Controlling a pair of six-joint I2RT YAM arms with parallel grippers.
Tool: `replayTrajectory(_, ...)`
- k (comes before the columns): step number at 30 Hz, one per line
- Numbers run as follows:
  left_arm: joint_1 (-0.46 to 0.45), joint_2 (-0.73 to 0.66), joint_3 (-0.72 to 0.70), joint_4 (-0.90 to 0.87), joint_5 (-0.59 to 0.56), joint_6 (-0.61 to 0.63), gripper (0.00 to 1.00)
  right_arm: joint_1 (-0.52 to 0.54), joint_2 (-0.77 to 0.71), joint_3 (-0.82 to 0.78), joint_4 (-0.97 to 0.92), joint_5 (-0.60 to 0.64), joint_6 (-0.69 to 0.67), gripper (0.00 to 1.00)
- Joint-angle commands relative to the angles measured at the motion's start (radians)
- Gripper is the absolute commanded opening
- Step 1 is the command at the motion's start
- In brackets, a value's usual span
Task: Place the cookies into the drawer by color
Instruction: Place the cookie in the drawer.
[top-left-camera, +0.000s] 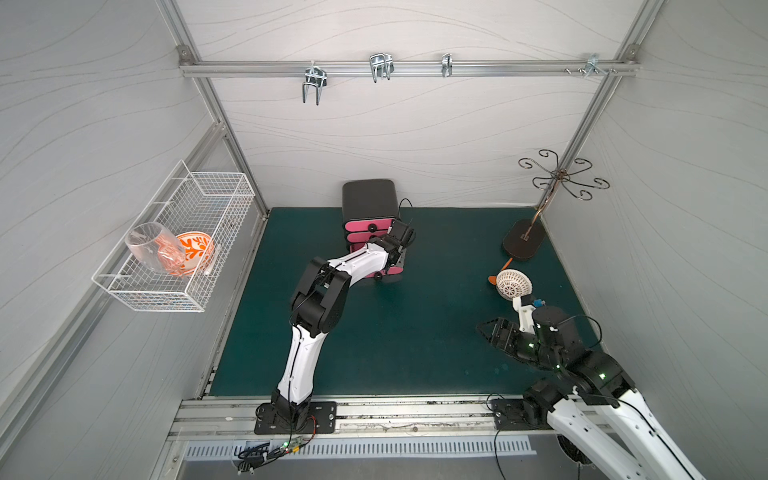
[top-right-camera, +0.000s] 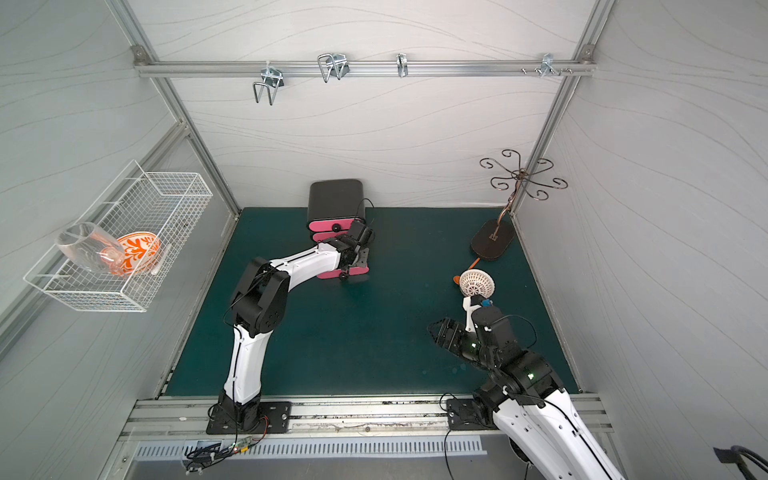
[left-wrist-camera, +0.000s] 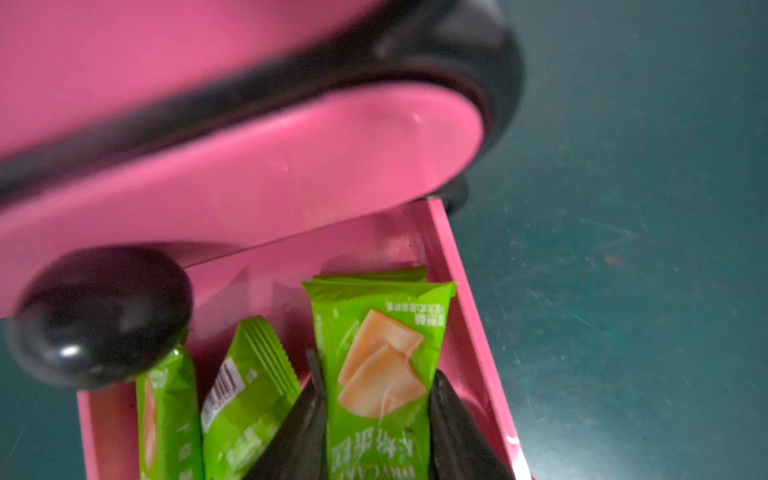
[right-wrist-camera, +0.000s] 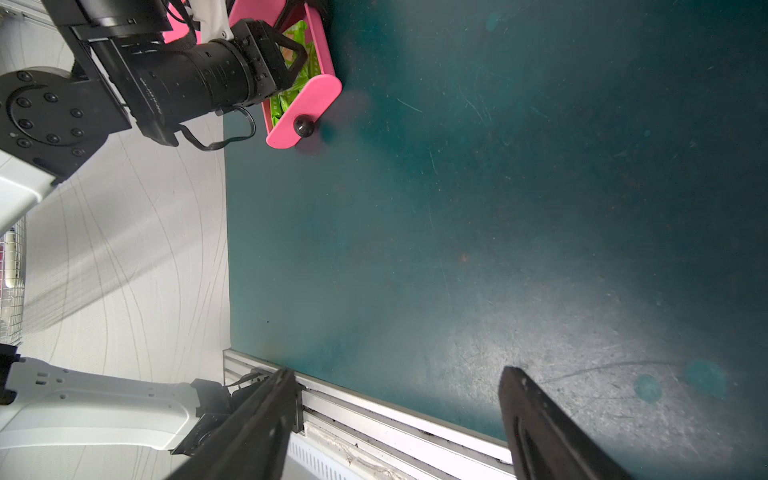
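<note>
So the left gripper (left-wrist-camera: 376, 368) is reaching into the pulled-out bottom drawer (left-wrist-camera: 465, 316) of the black cabinet (top-left-camera: 368, 199), which is sitting at the back edge of the worktop (top-left-camera: 415, 332). Its fingers (left-wrist-camera: 299, 432) are pinching a green cookie packet (left-wrist-camera: 378, 395) by its sides, and two more green packets (left-wrist-camera: 245, 399) are lying beside it. The right gripper (right-wrist-camera: 399, 370) is hanging near the front right corner, fingers spread wide.
</note>
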Motion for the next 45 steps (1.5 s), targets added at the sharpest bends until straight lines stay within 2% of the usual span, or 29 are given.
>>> replayTrajectory(1,0.003,0.023,0.043,0.041,0.032,-0.033,0.42,-0.004,0.01,0.017,-0.003,-0.006,-0.004,0.81)
replayTrajectory(6,0.002,0.009,0.04,0.029,0.041,-0.038,0.56,-0.004,0.004,0.015,-0.003,-0.007,0.001,0.81)
replayTrajectory(12,0.003,-0.11,-0.029,0.046,0.081,-0.051,0.59,-0.004,0.007,0.017,0.004,-0.013,0.001,0.81)
replayTrajectory(17,0.003,-0.367,-0.275,0.186,0.168,-0.142,0.57,-0.004,0.016,0.016,0.02,-0.015,-0.005,0.81)
replayTrajectory(19,0.011,-0.469,-0.382,0.23,0.17,-0.181,0.51,-0.004,0.018,0.014,0.02,-0.018,-0.01,0.81)
replayTrajectory(21,0.039,-0.552,-0.494,0.268,0.208,-0.257,0.37,-0.004,0.016,0.014,0.018,-0.019,-0.016,0.81)
replayTrajectory(25,0.169,-0.647,-0.783,0.514,0.476,-0.565,0.0,-0.004,0.016,0.011,0.032,-0.022,-0.02,0.81)
replayTrajectory(28,0.219,-0.625,-0.935,0.712,0.558,-0.728,0.0,-0.004,0.025,0.009,0.045,-0.03,-0.019,0.81)
replayTrajectory(34,0.22,-0.458,-1.025,1.027,0.611,-0.964,0.0,-0.003,0.026,0.007,0.043,-0.037,-0.013,0.81)
replayTrajectory(40,0.22,-0.29,-1.014,1.229,0.576,-1.121,0.0,-0.002,-0.002,0.009,0.024,-0.018,-0.005,0.81)
replayTrajectory(45,0.22,-0.192,-0.973,1.328,0.578,-1.208,0.0,-0.003,-0.003,0.013,0.015,-0.01,-0.003,0.81)
